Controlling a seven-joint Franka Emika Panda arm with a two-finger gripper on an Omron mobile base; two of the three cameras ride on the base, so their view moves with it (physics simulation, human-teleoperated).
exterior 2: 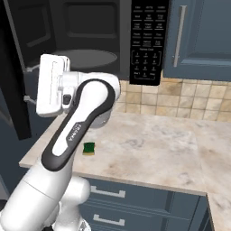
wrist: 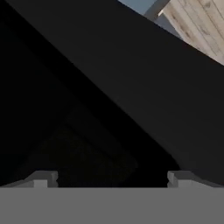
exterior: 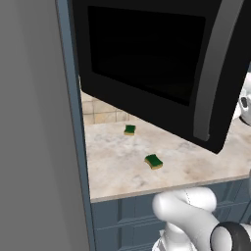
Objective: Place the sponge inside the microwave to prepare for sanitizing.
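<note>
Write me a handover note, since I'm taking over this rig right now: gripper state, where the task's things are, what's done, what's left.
Gripper: fingers spread apart, nothing between them, facing the microwave's dark door.
Microwave: door swung open over the counter; the round turntable is bare.
Sponge: lying on the counter near the front edge, untouched. The smaller sponge lies further back, near the tiled wall.
Done: door open.
Left: grasp the sponge, set it inside the microwave.
</note>
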